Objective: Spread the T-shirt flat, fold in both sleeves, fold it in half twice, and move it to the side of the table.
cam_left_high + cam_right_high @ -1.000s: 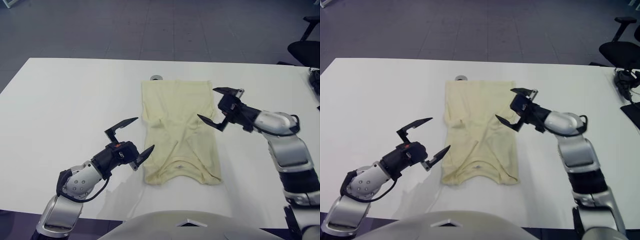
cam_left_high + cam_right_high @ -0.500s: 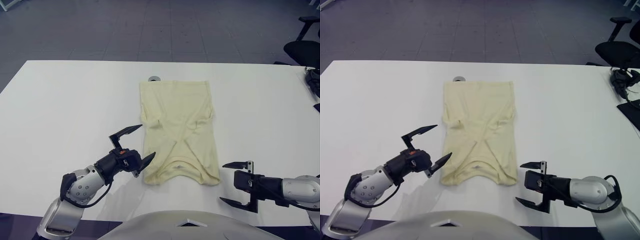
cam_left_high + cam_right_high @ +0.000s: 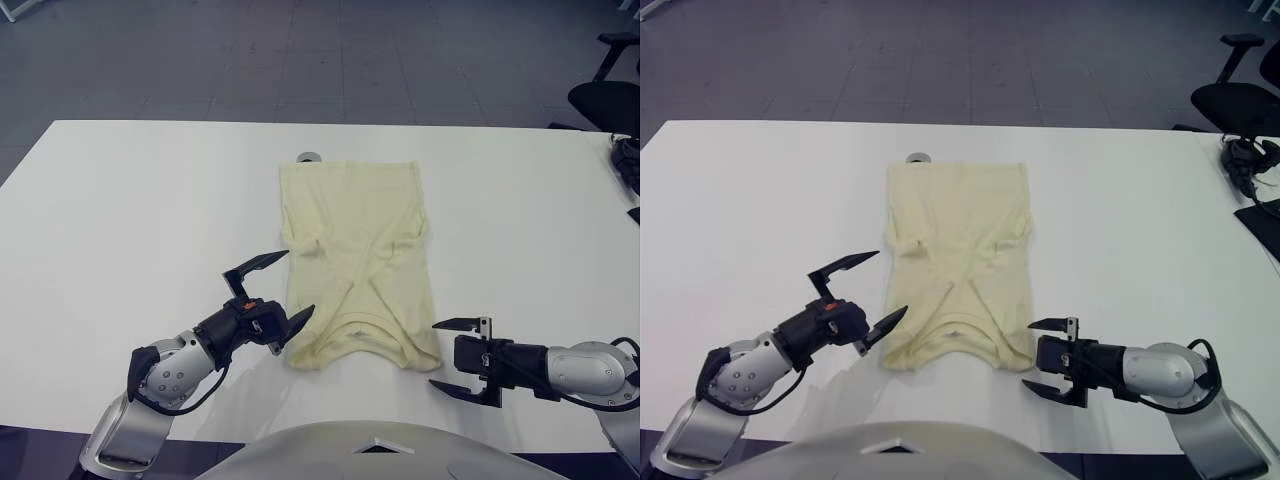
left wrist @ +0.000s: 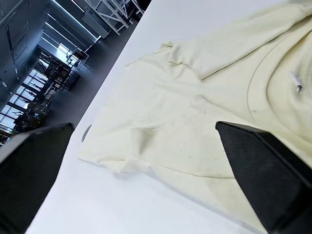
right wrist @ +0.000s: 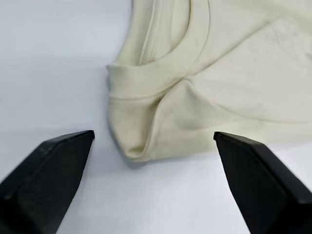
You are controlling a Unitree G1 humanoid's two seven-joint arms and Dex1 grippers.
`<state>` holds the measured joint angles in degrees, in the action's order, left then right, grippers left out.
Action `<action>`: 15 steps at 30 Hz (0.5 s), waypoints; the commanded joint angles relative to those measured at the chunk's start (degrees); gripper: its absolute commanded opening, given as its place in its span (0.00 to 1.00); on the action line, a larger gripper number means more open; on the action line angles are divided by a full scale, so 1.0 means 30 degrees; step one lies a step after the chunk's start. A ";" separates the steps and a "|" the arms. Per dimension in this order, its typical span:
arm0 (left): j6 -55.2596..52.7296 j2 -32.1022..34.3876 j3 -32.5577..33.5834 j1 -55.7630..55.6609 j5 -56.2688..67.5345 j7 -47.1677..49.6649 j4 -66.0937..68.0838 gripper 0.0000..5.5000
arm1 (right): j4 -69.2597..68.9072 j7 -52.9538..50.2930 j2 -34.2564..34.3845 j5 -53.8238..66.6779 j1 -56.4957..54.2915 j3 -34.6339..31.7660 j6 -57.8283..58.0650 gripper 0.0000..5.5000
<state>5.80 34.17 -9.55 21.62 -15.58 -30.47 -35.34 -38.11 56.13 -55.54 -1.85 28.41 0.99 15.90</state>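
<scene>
– Over the last second the right tool [image 3: 434, 354] leaves the shirt's right edge and drops to the near edge of the surface [image 3: 150, 200]. It now edges in toward the near right corner [image 5: 134, 146]. The left tool [image 3: 298, 282] creeps a little closer on its own side.
– Are both released?
– Yes, each has its jaws spread wide and holds nothing. The T-shirt [image 3: 358, 265] lies in the middle of the surface as a narrow strip, with the sleeves already folded in and the collar [image 5: 195, 53] at the near end.
– How will it handle?
– It looks light, thin and limp. Lifted by one point it would likely sag and drag, so both near corners should be taken together.
– Where exactly?
– At the doubled layers of those corners. The near right corner lies just ahead of the right tool's jaws and looks thick enough to pinch. The left one probably sits close beside the left tool's lower finger, though the finger hides it in the wrist view.
</scene>
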 commanded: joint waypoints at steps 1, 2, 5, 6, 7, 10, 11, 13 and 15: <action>-0.0297 -0.0144 -0.0052 0.0120 -0.0199 0.0053 -0.0216 0.98 | -0.0064 -0.0230 -0.0382 -0.1360 -0.0257 0.1145 0.0123 0.69; -0.0338 -0.0152 -0.0065 0.0136 -0.0218 0.0048 -0.0266 0.98 | -0.0035 -0.0294 -0.0392 -0.1524 -0.0316 0.1339 0.0145 0.67; -0.0357 -0.0130 -0.0109 -0.0035 -0.0158 -0.0073 -0.0239 0.98 | -0.0172 -0.0493 -0.0392 -0.1755 -0.0134 0.1414 0.0407 0.57; -0.0389 -0.0145 -0.0107 -0.0023 -0.0172 -0.0068 -0.0272 0.98 | -0.0178 -0.0496 -0.0440 -0.1801 -0.0139 0.1410 0.0446 0.55; -0.0414 -0.0159 -0.0103 0.0002 -0.0194 -0.0051 -0.0304 0.98 | -0.0176 -0.0502 -0.0478 -0.1819 -0.0157 0.1408 0.0478 0.52; -0.0475 -0.0170 -0.0093 0.0073 -0.0225 -0.0024 -0.0385 0.98 | -0.0173 -0.0525 -0.0536 -0.1821 -0.0229 0.1416 0.0550 0.42; -0.0494 -0.0166 -0.0084 0.0096 -0.0232 -0.0023 -0.0412 0.98 | -0.0166 -0.0526 -0.0541 -0.1803 -0.0269 0.1425 0.0568 0.40; -0.0522 -0.0160 -0.0073 0.0117 -0.0248 -0.0025 -0.0449 0.98 | -0.0159 -0.0546 -0.0540 -0.1776 -0.0311 0.1436 0.0589 0.34; -0.0502 -0.0109 -0.0057 0.0027 -0.0170 -0.0101 -0.0375 0.98 | -0.0247 -0.0615 -0.0492 -0.1802 -0.0275 0.1443 0.0729 0.28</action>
<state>4.76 33.77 -9.67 21.73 -15.73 -30.47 -35.87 -39.61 54.36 -56.04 -5.99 27.07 5.04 16.55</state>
